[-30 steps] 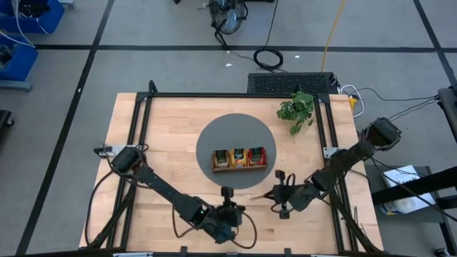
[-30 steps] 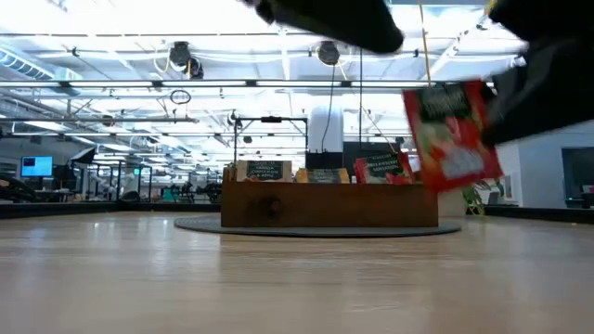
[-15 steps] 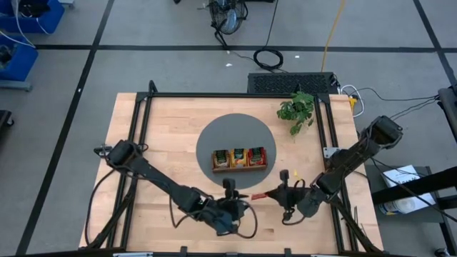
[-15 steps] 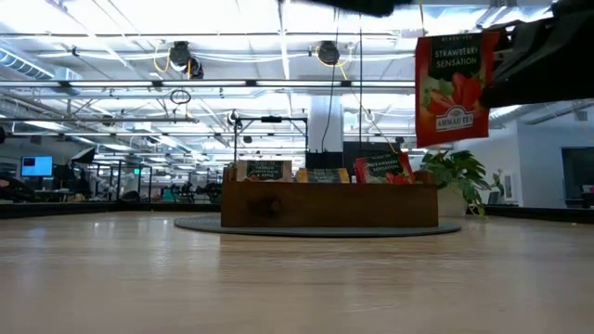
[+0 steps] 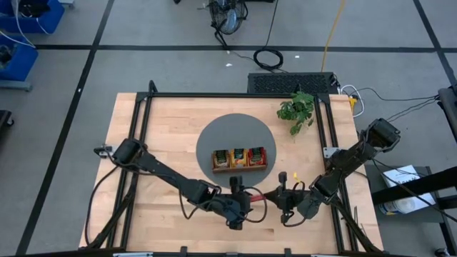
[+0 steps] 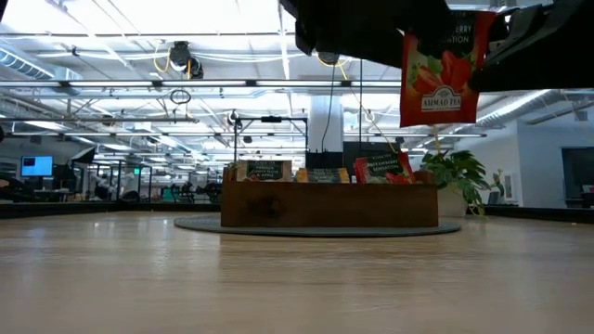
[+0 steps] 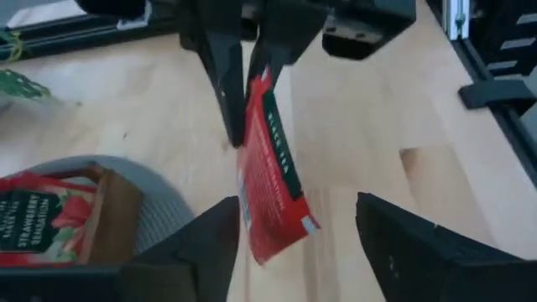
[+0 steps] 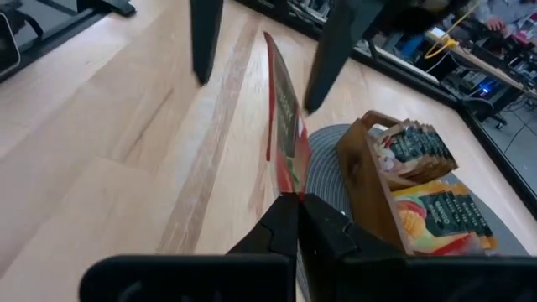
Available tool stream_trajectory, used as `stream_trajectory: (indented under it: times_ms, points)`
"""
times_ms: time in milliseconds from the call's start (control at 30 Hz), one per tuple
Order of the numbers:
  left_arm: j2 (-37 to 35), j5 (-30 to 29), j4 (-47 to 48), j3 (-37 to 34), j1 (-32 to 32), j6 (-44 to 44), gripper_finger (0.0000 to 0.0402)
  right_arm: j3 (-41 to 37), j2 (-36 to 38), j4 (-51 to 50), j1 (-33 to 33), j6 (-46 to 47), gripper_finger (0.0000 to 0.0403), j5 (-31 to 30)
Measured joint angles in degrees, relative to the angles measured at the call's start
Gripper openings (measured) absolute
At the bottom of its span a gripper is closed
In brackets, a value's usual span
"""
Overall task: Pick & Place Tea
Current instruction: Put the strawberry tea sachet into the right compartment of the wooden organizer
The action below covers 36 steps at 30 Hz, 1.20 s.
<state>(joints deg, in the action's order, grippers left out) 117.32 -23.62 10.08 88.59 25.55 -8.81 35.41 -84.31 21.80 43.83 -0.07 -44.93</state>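
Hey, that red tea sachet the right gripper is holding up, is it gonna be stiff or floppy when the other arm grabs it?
Probably fairly stiff: the red sachet stands straight from the right gripper, pinched only at one edge. Likely light and thin, so the open left gripper might skew it.

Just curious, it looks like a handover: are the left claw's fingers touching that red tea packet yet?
Apart. The left wrist view shows the left gripper open, gaps either side of the red sachet.
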Motion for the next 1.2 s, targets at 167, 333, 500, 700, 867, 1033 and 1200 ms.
stream_trajectory:
  times_ms: [167,333,500,700,867,1033,1200]
  points:
    - [0.28,0.5,-0.19,-0.03,-0.49,2.73,0.0185,0.01,0.0,0.23,-0.02,-0.37,0.0,0.03]
    - [0.28,0.92,-1.65,-0.01,-0.29,3.0,0.0113,-0.08,0.0,0.31,0.0,-0.22,0.0,0.11]
    - [0.28,1.38,0.79,-0.01,-0.55,2.91,0.003,-0.1,0.0,-0.07,-0.02,1.26,0.0,0.16]
    - [0.28,2.01,0.65,-0.01,-0.55,3.2,0.0006,-0.13,0.02,-0.1,0.0,1.55,0.0,0.22]
    - [0.28,2.15,0.55,-0.01,-0.53,3.13,0.0004,-0.13,0.02,-0.19,0.0,2.78,0.0,1.75]
    - [0.28,2.17,0.5,-0.01,-0.51,2.88,0.0003,-0.13,0.04,-2.76,0.0,8.26,0.0012,6.02]
    - [0.26,2.11,1.09,-0.01,-0.51,2.17,0.0004,-0.17,0.04,-9.73,0.0,17.95,0.0063,5.46]
